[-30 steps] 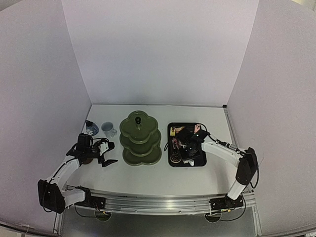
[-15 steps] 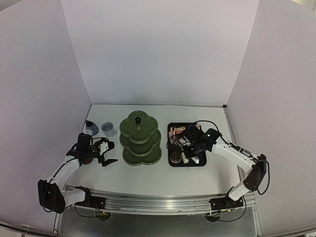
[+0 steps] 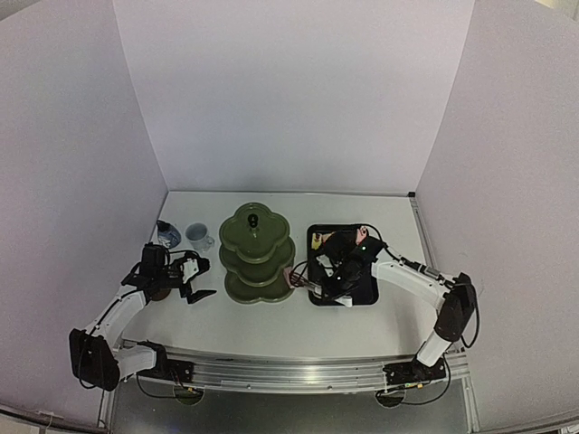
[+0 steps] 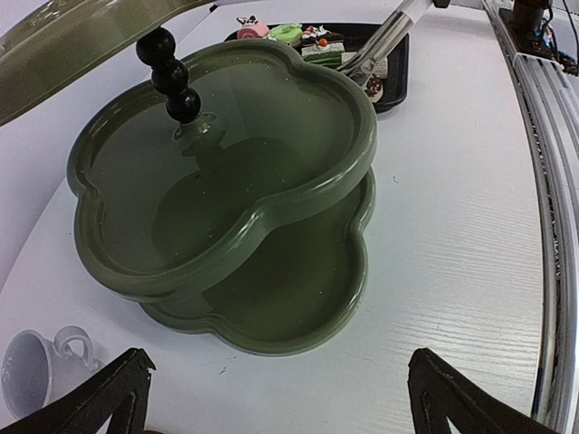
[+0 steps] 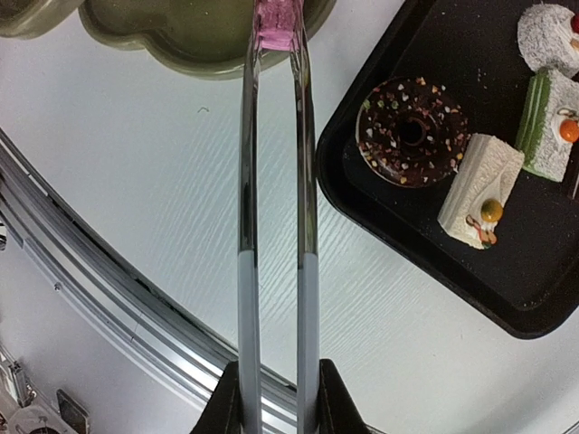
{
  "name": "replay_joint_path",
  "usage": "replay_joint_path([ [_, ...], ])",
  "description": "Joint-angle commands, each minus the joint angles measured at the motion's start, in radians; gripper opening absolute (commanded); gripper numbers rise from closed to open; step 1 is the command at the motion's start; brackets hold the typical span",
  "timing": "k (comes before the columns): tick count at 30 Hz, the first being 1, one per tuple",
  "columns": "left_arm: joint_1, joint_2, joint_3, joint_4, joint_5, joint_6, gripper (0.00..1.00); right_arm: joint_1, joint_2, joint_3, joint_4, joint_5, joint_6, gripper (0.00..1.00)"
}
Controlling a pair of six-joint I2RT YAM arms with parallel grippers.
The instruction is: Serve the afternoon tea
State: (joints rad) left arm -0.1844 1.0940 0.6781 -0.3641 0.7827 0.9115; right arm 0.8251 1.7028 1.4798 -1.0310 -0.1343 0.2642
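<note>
The olive-green three-tier stand is at the table's middle; its tiers look empty in the left wrist view. My right gripper is shut on the metal tongs. The tongs' tips pinch a pink cake at the near-right rim of the bottom tier. My left gripper is open and empty, low over the table left of the stand. A bluish cup and a blue pot with a dark top stand at the far left. Other cakes lie on the black tray.
In the right wrist view the tray holds a chocolate doughnut, a white slice, a green slice and a white round cake. The table's metal front rail runs below the tongs.
My right arm has swung left from the tray to the stand's bottom tier, carrying the pink cake in the tongs. The left arm has not moved.
</note>
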Motion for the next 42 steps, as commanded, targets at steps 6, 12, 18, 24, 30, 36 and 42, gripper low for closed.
replay_joint_path([
  [6,-0.003,-0.022,-0.007,0.023,0.000,-0.003,0.99,0.006,0.135,0.139,0.122,0.037,-0.085,0.00],
  [12,-0.004,-0.027,-0.008,0.019,-0.010,-0.001,0.99,0.006,0.199,0.188,0.129,0.076,-0.102,0.00],
  [18,-0.003,-0.026,-0.006,0.019,-0.017,0.005,0.99,0.009,0.223,0.205,0.129,0.083,-0.112,0.03],
  [24,-0.003,-0.025,-0.011,0.019,-0.016,0.008,0.99,0.018,0.204,0.186,0.127,0.095,-0.113,0.30],
  [30,-0.004,-0.026,-0.014,0.020,-0.016,0.011,1.00,0.020,0.190,0.188,0.126,0.078,-0.100,0.40],
  [36,-0.004,-0.029,-0.018,0.016,-0.020,0.016,1.00,0.022,0.133,0.163,0.111,0.075,-0.086,0.38],
  [42,-0.003,-0.027,-0.020,0.017,-0.023,0.025,1.00,0.023,0.075,0.123,0.036,0.079,-0.070,0.38],
])
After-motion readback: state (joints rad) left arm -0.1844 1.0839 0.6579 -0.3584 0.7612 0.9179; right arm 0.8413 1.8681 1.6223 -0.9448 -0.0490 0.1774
